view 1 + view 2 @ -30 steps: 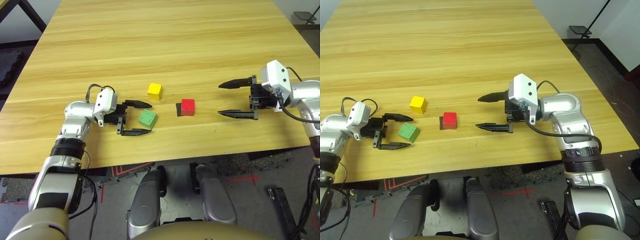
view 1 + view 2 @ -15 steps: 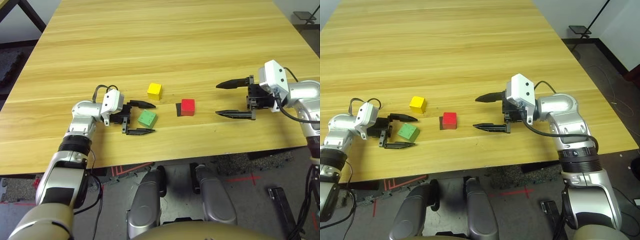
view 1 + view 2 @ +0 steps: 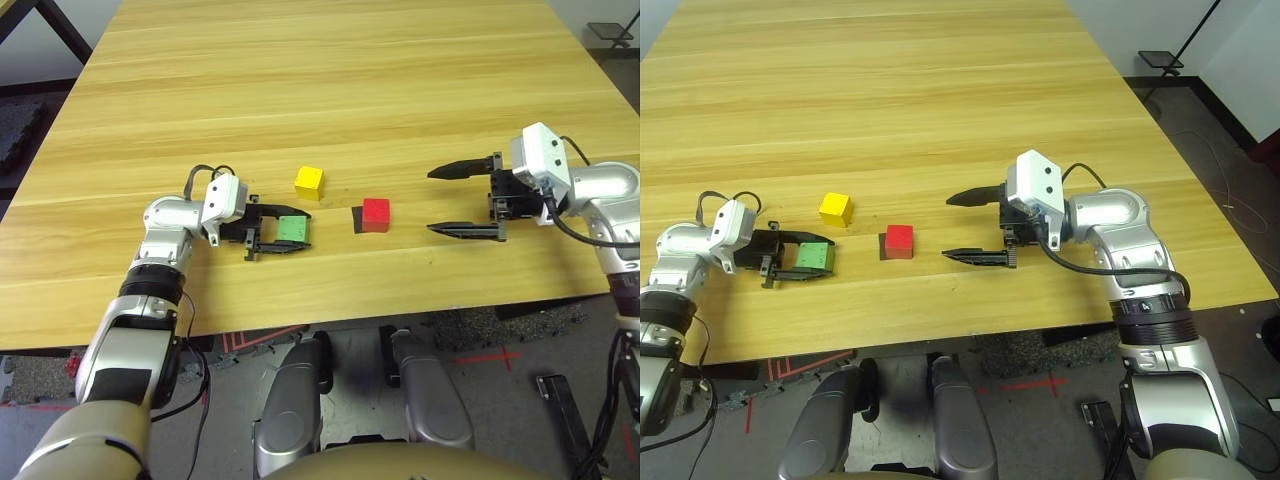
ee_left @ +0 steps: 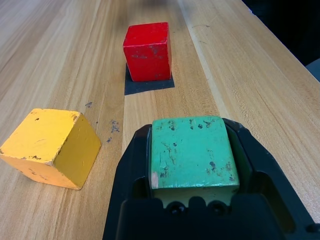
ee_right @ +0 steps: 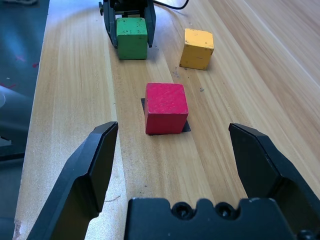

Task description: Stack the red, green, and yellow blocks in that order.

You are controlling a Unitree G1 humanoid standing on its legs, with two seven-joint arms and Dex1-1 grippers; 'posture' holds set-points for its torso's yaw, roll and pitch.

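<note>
The green block (image 3: 293, 229) rests on the table near its front edge, and my left gripper (image 3: 296, 232) is shut on it, one black finger against each side (image 4: 192, 155). Just behind it stands the yellow block (image 3: 309, 181), apart from the gripper. The red block (image 3: 376, 213) sits to the right of the green one, on a flat black patch (image 3: 357, 219). Further right my right gripper (image 3: 452, 200) hangs open, its fingers pointing at the red block (image 5: 165, 107) with a gap between them and it.
The wooden table (image 3: 330, 80) stretches far back and to both sides with bare room. Its front edge (image 3: 400, 310) runs close below the blocks.
My left gripper has closed onto the green block, which now sits squared between its fingers. The right gripper has crept a little left toward the red block.
</note>
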